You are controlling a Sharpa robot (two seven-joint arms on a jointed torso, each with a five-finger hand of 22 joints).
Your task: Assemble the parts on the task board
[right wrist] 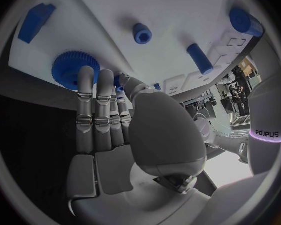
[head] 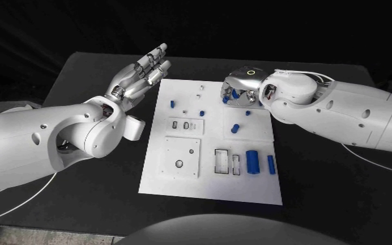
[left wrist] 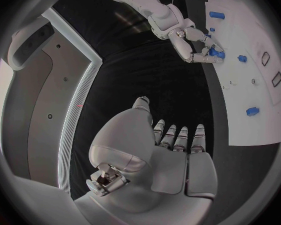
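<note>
Black table with one white plate on it

A flat, matte black table (head: 90, 80) carries a white rectangular task board (head: 211, 185), which lies flat near the middle, its long sides running away from the robot. The dark surface shows on both sides of the board and beyond its far edge. Small blue parts, among them two blue cylinders (head: 260, 162) lying side by side near the board's near right corner, rest on the board rather than on the table.

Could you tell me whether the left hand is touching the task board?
Apart: the head view shows the left hand raised beside the task board, fingers spread over black table.
</note>
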